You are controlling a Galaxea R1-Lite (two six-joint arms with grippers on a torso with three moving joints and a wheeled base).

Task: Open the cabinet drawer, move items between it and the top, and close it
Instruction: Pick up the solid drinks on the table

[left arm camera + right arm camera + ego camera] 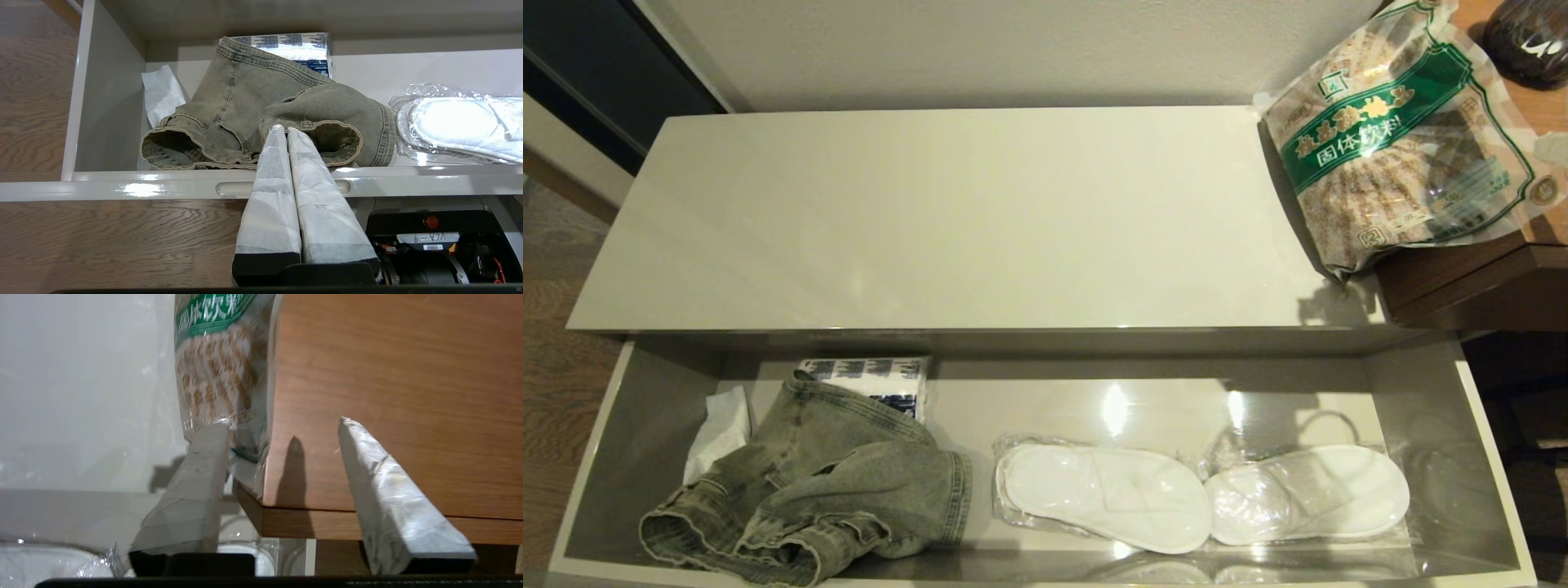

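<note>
Down in the pulled-out glossy cream drawer with grey walls (1445, 425), the crumpled grey-green denim garment (825, 490) sits at the left end, while the clear plastic food bag with the green band and brown contents (1405, 139) lies half on the brown wood-grain desk (1462, 278), hanging over the right end of the long cream-white cabinet top (947, 220). Bag's long axis runs front to back, its near end pointing at the right gripper (282, 424), which hovers just in front, fingers spread wide and empty, so that arm looks closer. Left gripper (284, 130) is pinched closed with nothing in it, tips just short of the denim's hem.
</note>
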